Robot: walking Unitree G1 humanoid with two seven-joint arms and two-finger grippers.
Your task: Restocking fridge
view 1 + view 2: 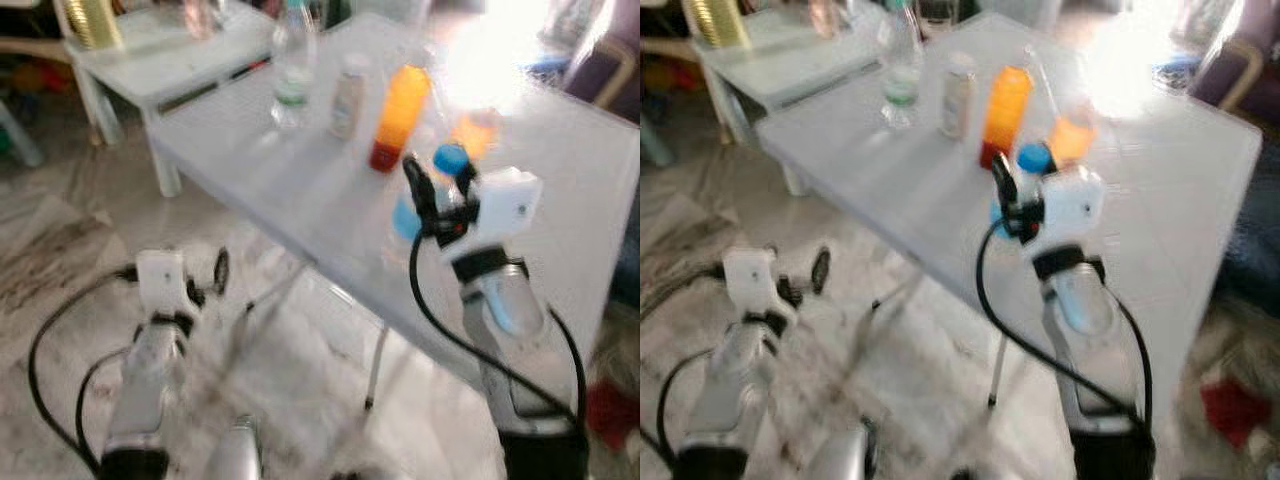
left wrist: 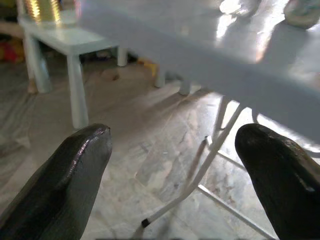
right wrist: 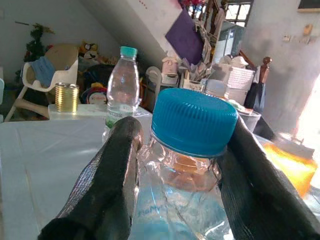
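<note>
Blue-capped water bottle [image 3: 192, 150] stands on white counter [image 1: 300, 190] nr its front edge, w/ right gripper [image 1: 440, 185] around its neck, jaws closed in on both sides just under cap. Left gripper [image 2: 175, 165] hangs low over floor, jaws wide apart, holding nothing. Head views blurred; bottle body mostly hidden behind the wrist.

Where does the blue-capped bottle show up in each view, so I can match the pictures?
Left eye view: blue-capped bottle on the white table, between the right gripper's fingers.
Right eye view: same bottle, by the orange bottle.
Right wrist view: close up, cap between both fingers.
Left wrist view: not identifiable.
Shared landmark: the green-capped clear bottle.
</note>
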